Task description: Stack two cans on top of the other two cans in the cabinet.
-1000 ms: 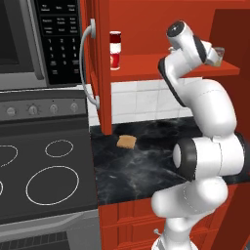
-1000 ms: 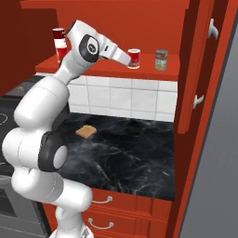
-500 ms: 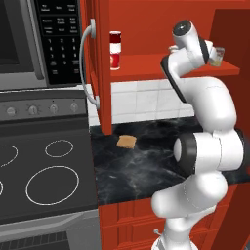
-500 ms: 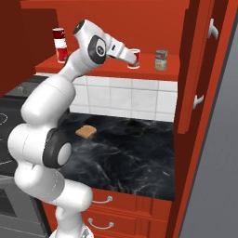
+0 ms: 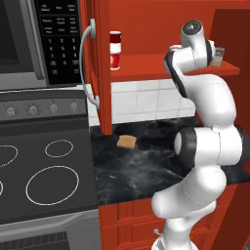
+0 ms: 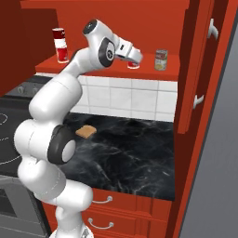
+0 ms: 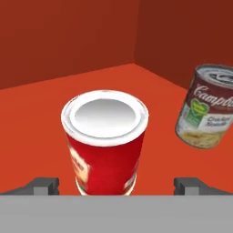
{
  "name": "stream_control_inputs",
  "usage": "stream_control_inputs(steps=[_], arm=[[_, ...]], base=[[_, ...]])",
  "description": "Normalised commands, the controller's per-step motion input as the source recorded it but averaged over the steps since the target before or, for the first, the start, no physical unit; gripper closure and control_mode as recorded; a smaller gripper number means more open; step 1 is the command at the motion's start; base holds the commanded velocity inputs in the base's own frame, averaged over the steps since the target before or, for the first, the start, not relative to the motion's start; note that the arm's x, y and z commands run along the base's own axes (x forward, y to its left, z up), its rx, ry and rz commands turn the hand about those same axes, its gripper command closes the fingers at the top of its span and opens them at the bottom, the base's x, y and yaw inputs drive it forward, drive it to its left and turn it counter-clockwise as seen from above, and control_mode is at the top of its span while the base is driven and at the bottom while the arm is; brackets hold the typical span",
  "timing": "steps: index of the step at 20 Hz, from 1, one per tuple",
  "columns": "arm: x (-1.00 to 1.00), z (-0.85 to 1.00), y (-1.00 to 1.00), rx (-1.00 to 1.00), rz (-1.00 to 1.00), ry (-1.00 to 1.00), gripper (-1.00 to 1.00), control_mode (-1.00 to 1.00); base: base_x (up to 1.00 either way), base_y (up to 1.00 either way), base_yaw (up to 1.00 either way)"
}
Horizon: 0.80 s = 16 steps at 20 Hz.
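The red cabinet (image 6: 195, 69) carries on its shelf a stack of two cans (image 6: 60, 45) at far left. Your hand (image 7: 116, 184), jaws wide and empty, faces a red-labelled can (image 7: 105, 141): rigid, light, slick-sided. Grip it mid-wall; the Campbell's-labelled can (image 7: 205, 107) stands beside.

left base view: from behind the arm's left, looking forward and down over stove (image 5: 44, 171), counter (image 5: 146, 161) and cupboard shelf (image 5: 151, 66). right base view: from behind the right, same counter (image 6: 135, 158) and shelf (image 6: 93, 65) from the other side, both from well back. hand view: close above the shelf (image 7: 41, 118), facing a red can (image 7: 105, 141).
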Motion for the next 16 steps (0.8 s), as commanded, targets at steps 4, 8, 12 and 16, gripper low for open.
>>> stream_control_inputs(steps=[4,8,12,16], arm=[[0.20,-0.10,-0.03,0.03,0.14,0.00,-1.00,-1.00],[0.16,-0.11,-0.04,0.05,0.12,0.00,-1.00,-1.00],[0.21,-0.10,-0.07,0.05,0.10,0.00,-1.00,-1.00],[0.21,-0.03,-0.08,0.01,0.06,-0.01,-1.00,-1.00]], base=[[0.00,0.00,0.00],[0.00,0.00,0.00],[0.00,0.00,0.00],[0.00,0.00,0.00]])
